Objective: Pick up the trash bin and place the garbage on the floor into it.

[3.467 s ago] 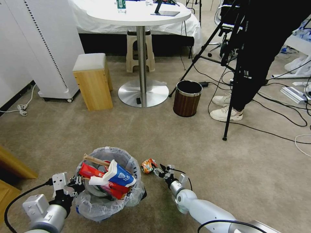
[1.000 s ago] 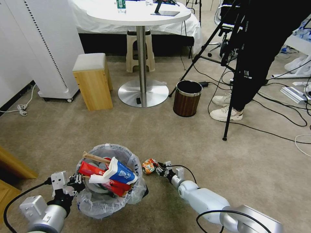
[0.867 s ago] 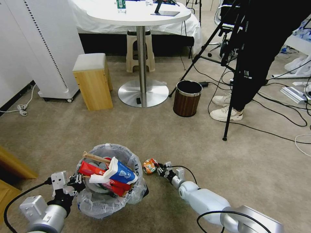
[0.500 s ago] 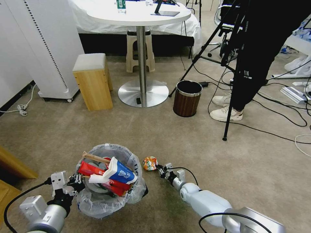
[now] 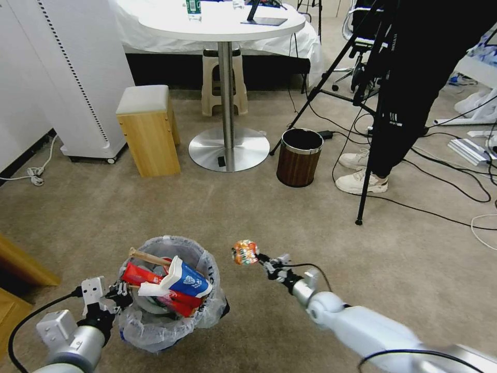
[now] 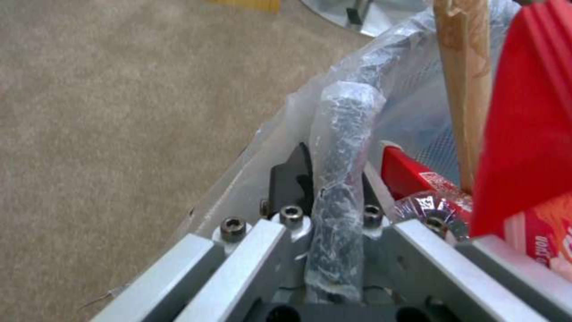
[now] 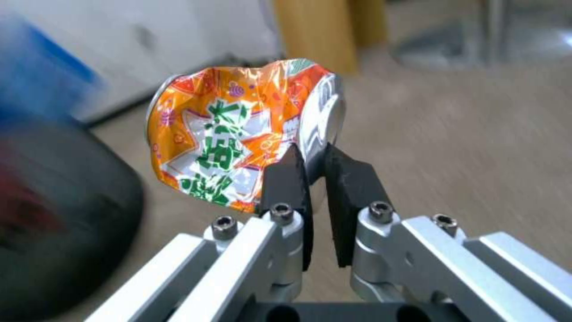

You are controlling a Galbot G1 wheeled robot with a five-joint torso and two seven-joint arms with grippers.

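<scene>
The floor (image 5: 217, 217), a beige short-pile carpet, spreads out on all sides of both sets of fingers. The trash bin (image 5: 171, 316) hangs at the left gripper (image 5: 120, 296), lined with a crinkly translucent bag; in the left wrist view the left gripper (image 6: 325, 179) has its fingers (image 6: 290, 176) drawn narrow on the bag-wrapped rim (image 6: 342, 147), one dark pad outside the rim and the other inside. Just past those fingers, inside the bin, sits the garbage already gathered: a blue-white paper cup (image 5: 182, 280) on top, a red packet (image 5: 139, 274) beneath it, and a wooden stick (image 5: 147, 256) poking up over the rim close to the fingers. In the left wrist view the red packet (image 6: 524, 134) and the wooden stick (image 6: 468, 76) stand just beside the inner finger.

The right gripper (image 5: 261, 259) is raised off the carpet, well to the right of the bin's rim. Its fingers (image 7: 286, 179) are pinched close together on the edge of a crumpled orange drink can with green print and a silvery end, which sticks out beyond the fingertips. In the head view the crumpled orange drink can (image 5: 244, 252) is clear of the floor, level with the far rim of the bin and apart from it.
</scene>
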